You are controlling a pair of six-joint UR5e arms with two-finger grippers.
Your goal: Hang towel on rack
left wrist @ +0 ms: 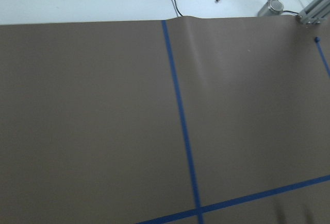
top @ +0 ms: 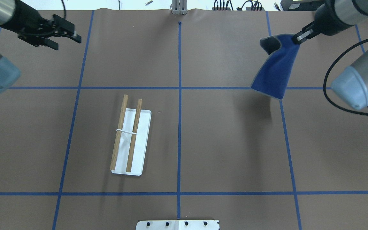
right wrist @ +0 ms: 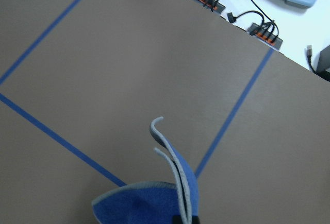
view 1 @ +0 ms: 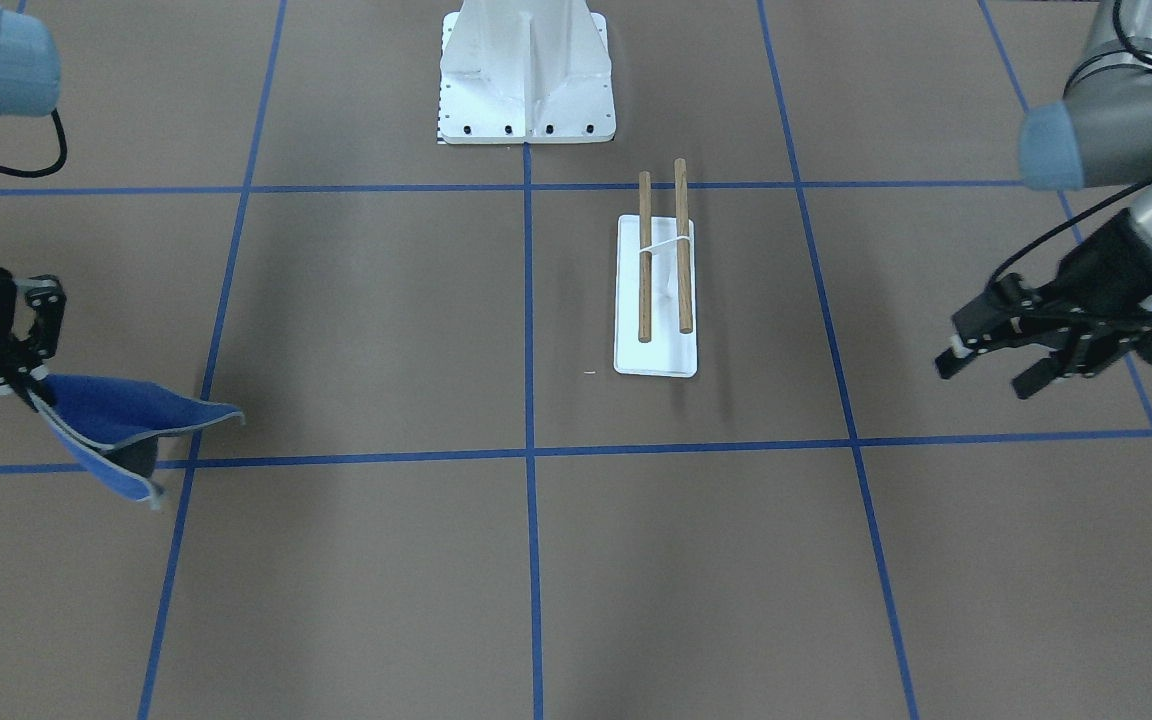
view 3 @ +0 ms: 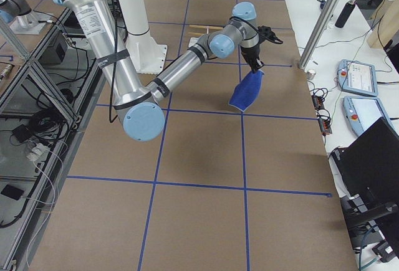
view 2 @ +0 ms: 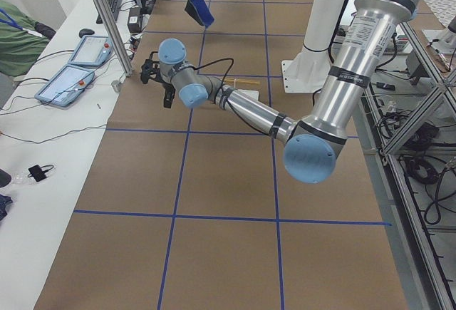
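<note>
Right pincer (top: 297,38) tight on towel (top: 275,72)

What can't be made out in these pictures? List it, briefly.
Right wrist view: bottom edge cuts off nearly all of the fingers of the right gripper; only the towel shows.
Left wrist view: the left gripper is out of frame; only table.
Exterior left view: the rack is tiny, partly behind the left arm.
</note>
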